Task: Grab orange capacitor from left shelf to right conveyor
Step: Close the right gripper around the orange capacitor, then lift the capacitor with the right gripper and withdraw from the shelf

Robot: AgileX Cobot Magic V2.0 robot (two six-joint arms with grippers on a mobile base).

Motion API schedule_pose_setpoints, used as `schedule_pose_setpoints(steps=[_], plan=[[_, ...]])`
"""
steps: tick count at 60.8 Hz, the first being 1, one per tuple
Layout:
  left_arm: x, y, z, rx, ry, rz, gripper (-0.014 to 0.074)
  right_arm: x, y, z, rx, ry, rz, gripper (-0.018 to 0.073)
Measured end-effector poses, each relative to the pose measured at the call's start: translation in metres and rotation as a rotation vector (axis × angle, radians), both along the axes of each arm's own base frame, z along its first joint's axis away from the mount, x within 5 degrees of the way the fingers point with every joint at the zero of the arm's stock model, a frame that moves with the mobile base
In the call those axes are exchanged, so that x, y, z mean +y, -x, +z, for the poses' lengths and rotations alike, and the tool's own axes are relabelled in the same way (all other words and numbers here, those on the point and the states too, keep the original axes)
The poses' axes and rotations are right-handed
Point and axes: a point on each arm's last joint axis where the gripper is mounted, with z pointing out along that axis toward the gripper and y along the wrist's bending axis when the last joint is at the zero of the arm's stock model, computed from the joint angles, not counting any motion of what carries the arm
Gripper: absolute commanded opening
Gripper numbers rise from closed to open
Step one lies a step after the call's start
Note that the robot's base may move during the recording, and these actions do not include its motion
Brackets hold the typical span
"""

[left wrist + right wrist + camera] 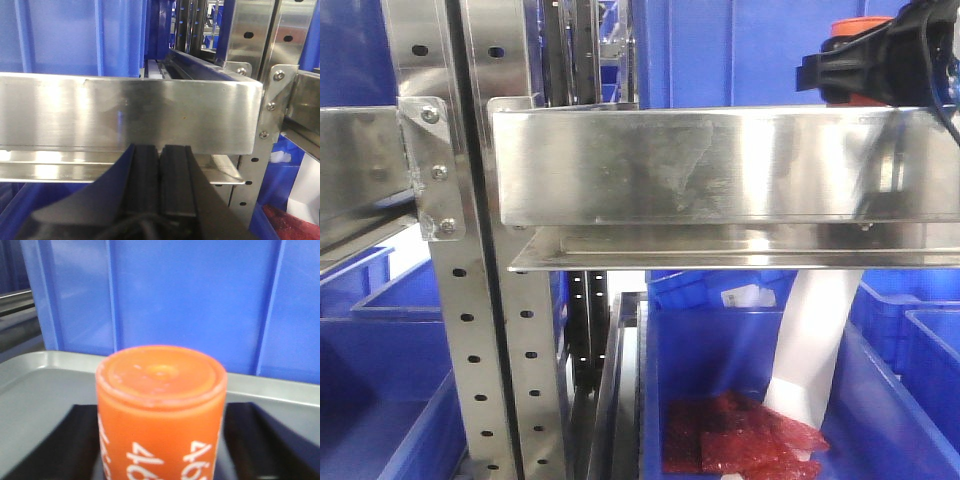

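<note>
The orange capacitor (160,405), its white "4680" numerals upside down, stands upright between the dark fingers (55,450) of my right gripper (160,452), which is shut on it. From the front, that gripper (840,70) holds the capacitor (847,28) at the top right, above the steel rail of the left shelf (720,165). My left gripper (160,150) is shut and empty, its tips just under and in front of a shelf rail (125,115). The right conveyor is out of view.
A shallow grey tray (40,385) lies under the capacitor, with a blue bin wall (190,300) behind it. Perforated uprights (470,300) stand at the left. Below the rail, a blue bin (700,370) holds red bags (740,435).
</note>
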Motion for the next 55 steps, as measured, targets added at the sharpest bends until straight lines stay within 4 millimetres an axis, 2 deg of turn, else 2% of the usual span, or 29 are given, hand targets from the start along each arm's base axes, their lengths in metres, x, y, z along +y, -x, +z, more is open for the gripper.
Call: schedule_pose_setpoints(steps=[7, 14, 27, 36, 48, 55], plan=[[0.0, 0.0, 0.0, 0.0, 0.0, 0.0, -0.0127, 0.0, 0.0, 0.001, -0.006, -0.001, 0.0, 0.0243], [0.0, 0.0, 0.0, 0.0, 0.0, 0.0, -0.0127, 0.0, 0.002, 0.005, -0.011, -0.002, 0.0, 0.0162], [0.0, 0.0, 0.0, 0.0, 0.0, 0.0, -0.0127, -0.003, 0.015, 0.026, 0.001, -0.003, 0.003, 0.0155], [0.0, 0.0, 0.0, 0.0, 0.0, 0.0, -0.0127, -0.006, 0.033, 0.049, 0.025, -0.001, 0.007, 0.0155], [0.0, 0.0, 0.0, 0.0, 0.0, 0.0, -0.0127, -0.014, 0.073, 0.082, 0.076, 0.005, 0.014, 0.0155], [0.0, 0.0, 0.0, 0.0, 0.0, 0.0, -0.0127, -0.024, 0.1, 0.089, 0.11, 0.01, -0.002, 0.0155]])
